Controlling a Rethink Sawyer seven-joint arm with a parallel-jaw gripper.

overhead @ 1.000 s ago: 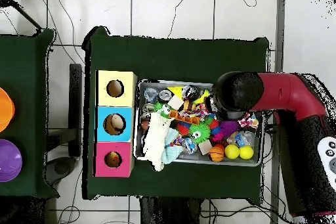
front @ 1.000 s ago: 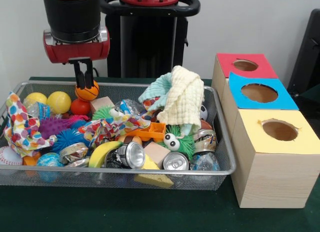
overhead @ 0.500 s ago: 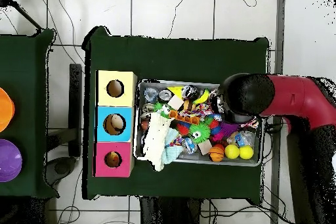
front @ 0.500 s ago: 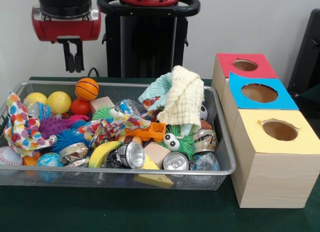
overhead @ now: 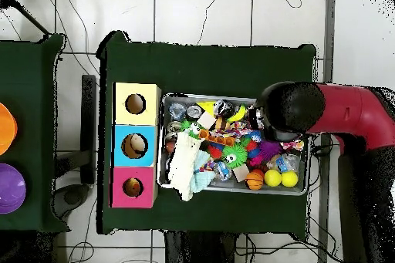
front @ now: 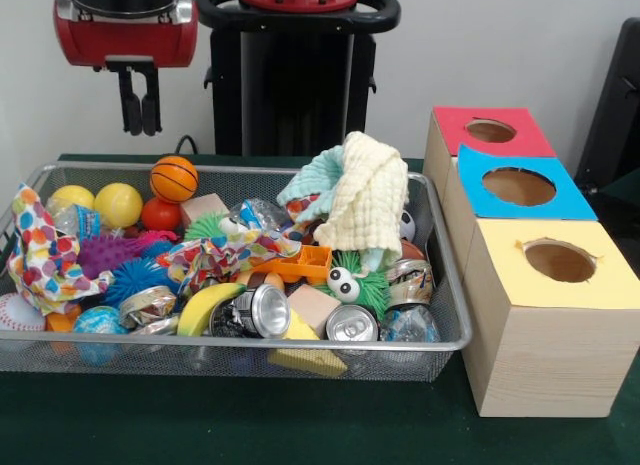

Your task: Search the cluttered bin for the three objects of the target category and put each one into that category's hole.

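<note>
My gripper (front: 140,120) hangs shut and empty high over the front left part of the wire bin (front: 420,345). Lower down, farther back and slightly to the right, an orange basketball (front: 174,178) rests in the bin beside a red ball (front: 159,214) and two yellow balls (front: 118,204). A baseball (front: 18,311) lies at the front left, with spiky purple and blue balls (front: 130,277) near it. In the overhead view the arm's head (overhead: 289,109) covers the gripper; the basketball (overhead: 254,178) shows at the bin's lower edge.
Three boxes stand right of the bin, with holes in a red top (front: 450,120), a blue top (front: 480,200) and a yellow top (front: 500,275). A pale yellow cloth (front: 365,200), cans (front: 352,325), a banana (front: 205,307) and wooden blocks crowd the bin.
The gripper was high above the bin, in front of the orange basketball; it has risen and drifted left without it. The ball stays in the bin.
</note>
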